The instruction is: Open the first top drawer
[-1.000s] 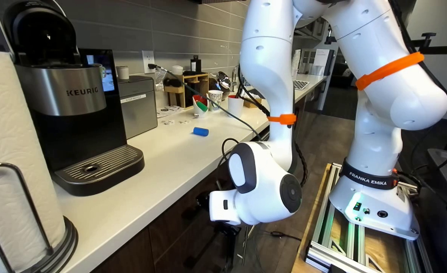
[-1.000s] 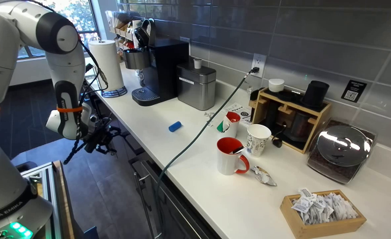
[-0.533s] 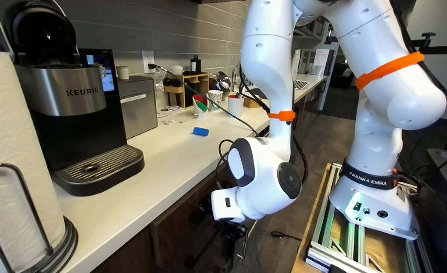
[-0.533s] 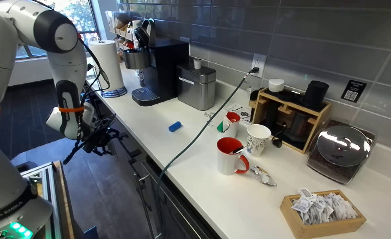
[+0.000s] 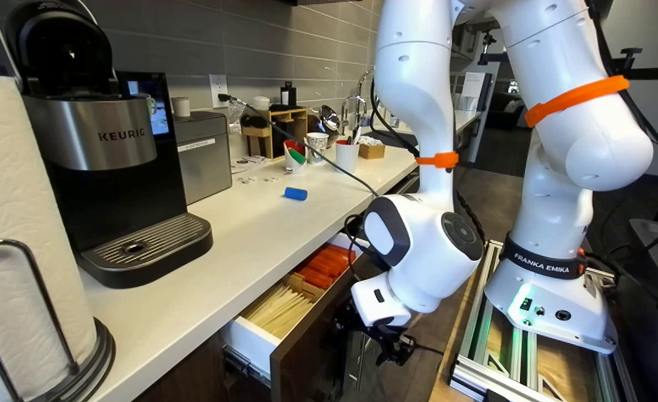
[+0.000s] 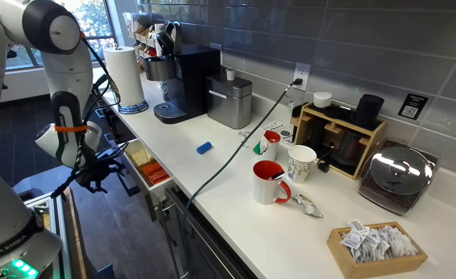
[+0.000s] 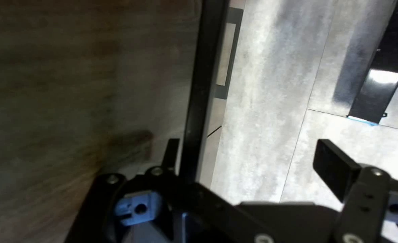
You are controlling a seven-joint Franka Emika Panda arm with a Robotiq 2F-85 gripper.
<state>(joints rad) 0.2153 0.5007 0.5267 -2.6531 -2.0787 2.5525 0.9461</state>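
Observation:
The first top drawer (image 5: 306, 357) is pulled well out from under the counter. Its dark brown front, white side and inner compartments with wooden stir sticks and red-orange packets show. The drawer also shows open in an exterior view (image 6: 160, 191). In the wrist view its brown front (image 7: 84, 94) fills the left, with a dark handle bar (image 7: 202, 84) along it. My gripper (image 7: 248, 148) is open. One finger is behind the bar, between bar and front; the other is apart over the floor. The gripper is outside the drawer front in both exterior views (image 5: 376, 340) (image 6: 110, 179).
The white counter (image 5: 251, 240) runs above the drawer, with a coffee machine (image 5: 100, 167), paper towels (image 5: 22, 223) and a blue cylinder (image 5: 295, 194). A cable (image 6: 232, 155) hangs over the counter edge near a dark cabinet front with a long handle (image 6: 168, 240).
The drawer has gone from shut, to slightly out, to wide open. My gripper and arm have moved away from the counter with it, and the drawer's contents have come into view.

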